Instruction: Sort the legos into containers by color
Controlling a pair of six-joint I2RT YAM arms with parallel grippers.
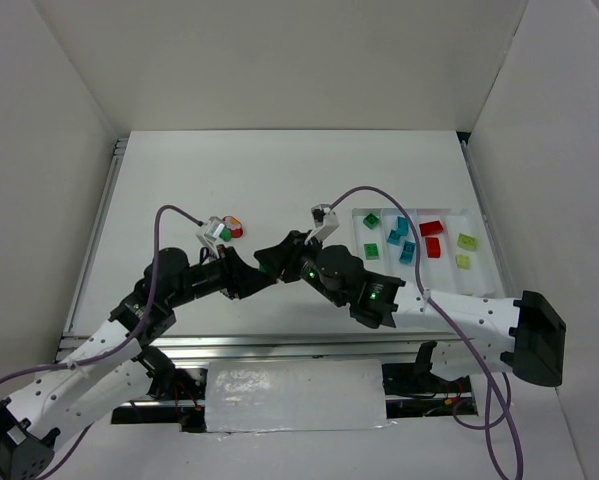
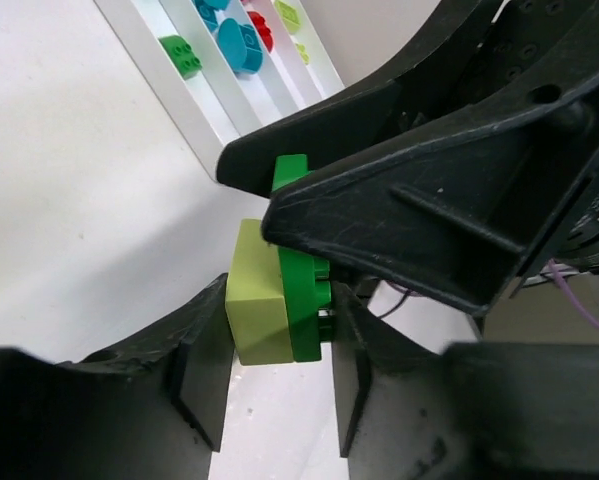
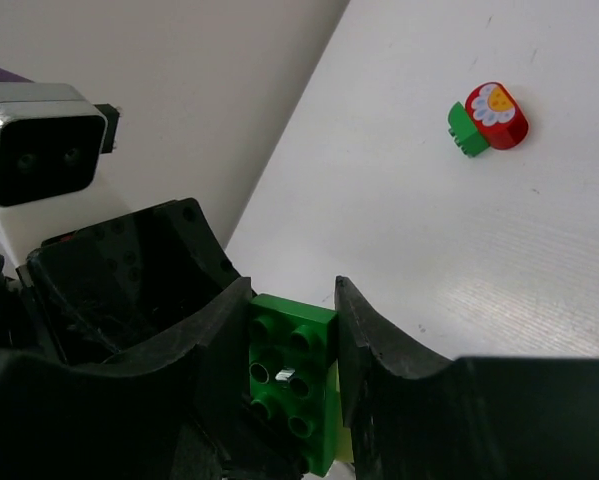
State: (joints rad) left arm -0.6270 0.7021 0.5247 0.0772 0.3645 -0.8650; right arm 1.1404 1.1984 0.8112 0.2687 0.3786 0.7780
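Pale brick stuck to green brick, held left of the tray: left tool was clamped on the pale one, right tool on the green. Separation was judged in hand; opposed pulls were needed next.

Most of the pale brick, behind the green brick
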